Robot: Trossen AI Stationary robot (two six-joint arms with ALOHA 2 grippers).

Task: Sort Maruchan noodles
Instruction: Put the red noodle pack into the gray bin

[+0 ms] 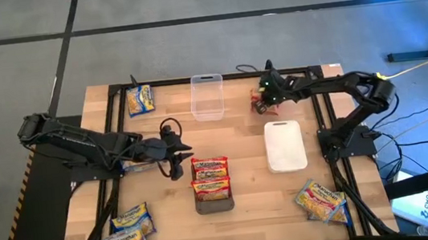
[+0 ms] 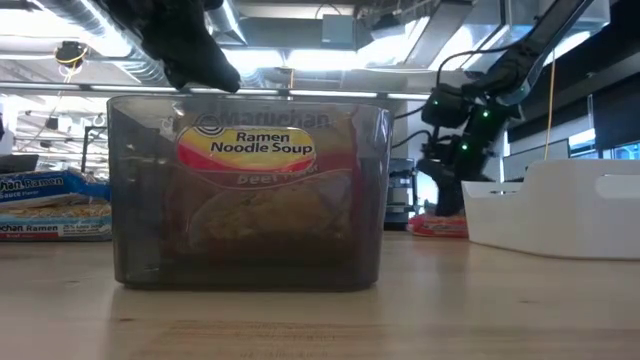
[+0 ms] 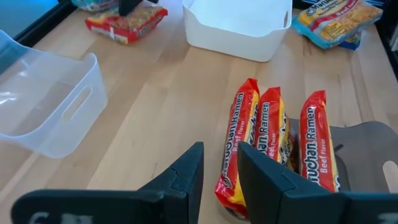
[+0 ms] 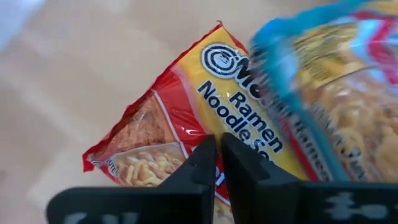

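Three red Maruchan noodle packets (image 3: 267, 143) stand on edge in a grey container (image 1: 214, 206) near the table's middle. My left gripper (image 1: 176, 152) hovers open just left of it, with nothing between its fingers (image 3: 193, 165). At the far side, my right gripper (image 1: 264, 98) points down, shut on a red packet (image 4: 161, 137) that lies flat on the table. A blue packet (image 4: 336, 81) overlaps that red one's edge. More packets lie at the far left (image 1: 139, 100), near left (image 1: 130, 230) and near right (image 1: 320, 201). My right gripper comes from above, slanting down, onto the red packet's printed face (image 4: 205, 118) near its middle. Its two fingers (image 4: 202, 158) stand almost together. They hide what lies between them, so how much wrapper is pinched cannot be told. The packet lies flat on the table.
A clear container (image 1: 206, 96) stands at the far middle, and a white container (image 1: 285, 144) right of centre. Black rails (image 1: 329, 123) run along the table's left and right sides. Bare wood lies between the clear and grey containers.
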